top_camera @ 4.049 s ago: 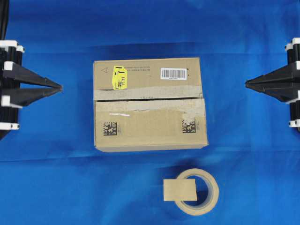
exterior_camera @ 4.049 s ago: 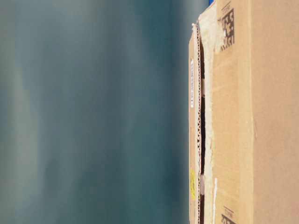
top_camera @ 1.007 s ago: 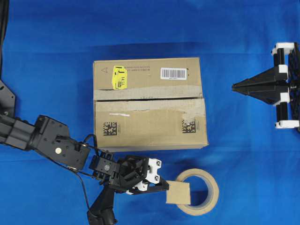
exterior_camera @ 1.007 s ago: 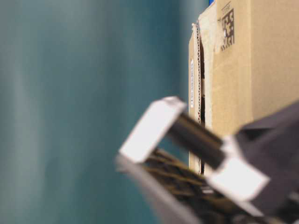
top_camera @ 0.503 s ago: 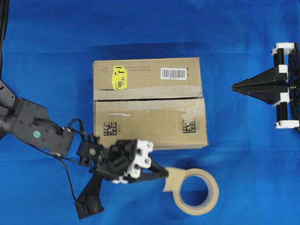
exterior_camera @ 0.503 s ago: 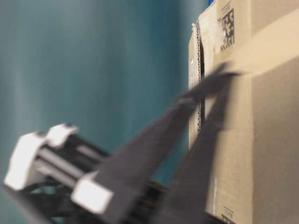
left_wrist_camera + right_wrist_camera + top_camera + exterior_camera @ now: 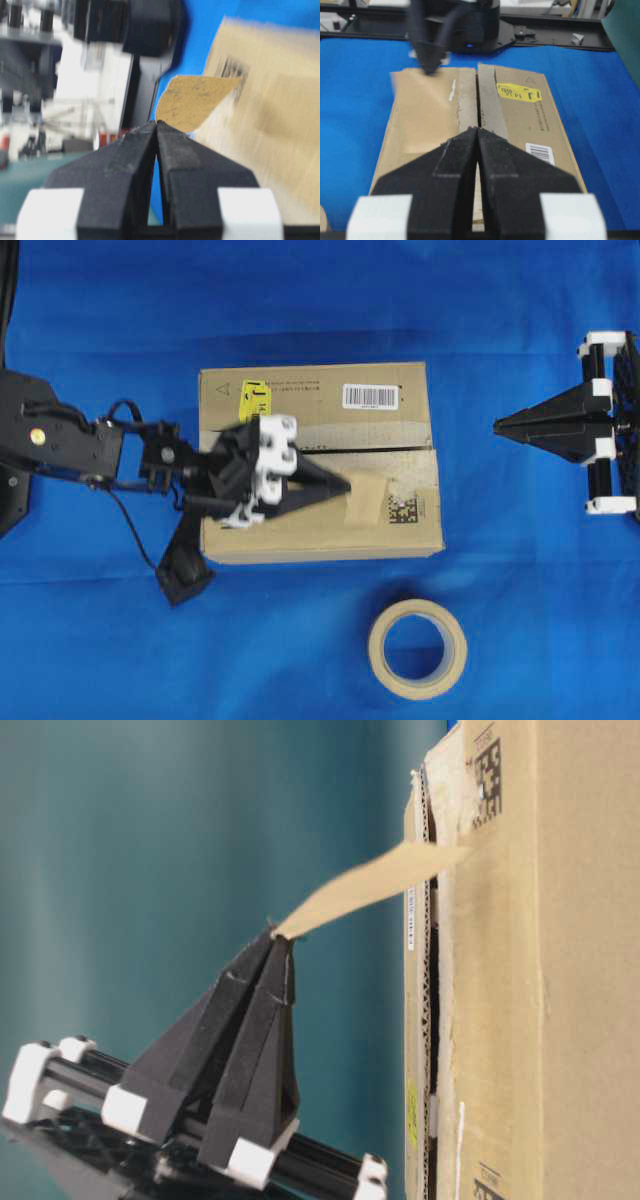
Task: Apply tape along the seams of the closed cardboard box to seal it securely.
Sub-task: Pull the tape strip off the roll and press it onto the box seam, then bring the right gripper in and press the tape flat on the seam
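Note:
The brown cardboard box [image 7: 320,530] lies mid-table, with a yellow sticker [image 7: 255,403] and a barcode label on its far flap. The dark seams [image 7: 395,448] run left to right between the flaps. My left gripper [image 7: 347,483] hovers over the near flap, shut on the tape [image 7: 366,499], a small tan piece by a black code. From table level the tape [image 7: 370,885] slants from the left gripper [image 7: 281,931] toward the box top [image 7: 520,1020]. The left wrist view shows the tape [image 7: 192,100] beyond the shut tips [image 7: 157,122]. My right gripper [image 7: 497,425] is shut and empty, right of the box.
A beige tape roll [image 7: 417,648] lies on the blue cloth in front of the box, toward the right. The right wrist view looks along the seams [image 7: 477,95] over the right gripper's tips [image 7: 478,130], with the left arm [image 7: 427,55] blurred at the box's far end.
My left gripper has lifted the tape away from the roll and carried it back and up over the box's near flap. The right gripper has stayed put.

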### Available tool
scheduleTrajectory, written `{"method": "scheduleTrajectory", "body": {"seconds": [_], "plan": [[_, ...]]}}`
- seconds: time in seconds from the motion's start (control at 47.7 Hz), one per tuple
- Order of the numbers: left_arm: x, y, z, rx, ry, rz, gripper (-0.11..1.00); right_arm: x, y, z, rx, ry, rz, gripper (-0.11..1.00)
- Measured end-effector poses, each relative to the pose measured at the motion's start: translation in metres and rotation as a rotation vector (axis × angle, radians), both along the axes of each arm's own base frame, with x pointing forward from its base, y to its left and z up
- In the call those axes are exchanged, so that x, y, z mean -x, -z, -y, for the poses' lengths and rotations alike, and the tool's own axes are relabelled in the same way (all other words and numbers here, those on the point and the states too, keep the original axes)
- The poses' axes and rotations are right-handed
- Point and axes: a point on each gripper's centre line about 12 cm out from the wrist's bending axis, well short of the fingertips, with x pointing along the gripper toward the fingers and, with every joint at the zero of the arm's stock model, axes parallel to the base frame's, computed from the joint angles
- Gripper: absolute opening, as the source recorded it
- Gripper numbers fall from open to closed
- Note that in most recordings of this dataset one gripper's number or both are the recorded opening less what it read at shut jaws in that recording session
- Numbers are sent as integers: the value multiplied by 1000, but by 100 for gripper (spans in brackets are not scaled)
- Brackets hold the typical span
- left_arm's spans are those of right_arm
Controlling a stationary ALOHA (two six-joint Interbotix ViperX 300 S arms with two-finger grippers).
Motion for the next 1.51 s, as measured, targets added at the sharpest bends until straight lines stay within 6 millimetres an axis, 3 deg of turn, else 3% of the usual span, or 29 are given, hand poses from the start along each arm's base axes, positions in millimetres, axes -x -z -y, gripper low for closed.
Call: {"method": "scheduleTrajectory", "body": {"seconds": [0.126, 0.273, 0.818, 1.175, 1.51], "plan": [[5, 0, -19, -2, -49, -1, 0, -1, 1, 0, 0, 0, -3, 4], [9, 1, -28, -3, -71, -5, 0, -2, 2, 1, -1, 4, 0, 4], [22, 17, -35, 5, -90, -127, 0, -20, 7, 3, 1, 14, -12, 4], [32, 37, -39, -4, -93, -304, 0, -37, 10, 4, 0, 14, -45, 4], [34, 40, -39, -8, -92, -334, 0, -55, 18, 8, -1, 28, -69, 4]]}}
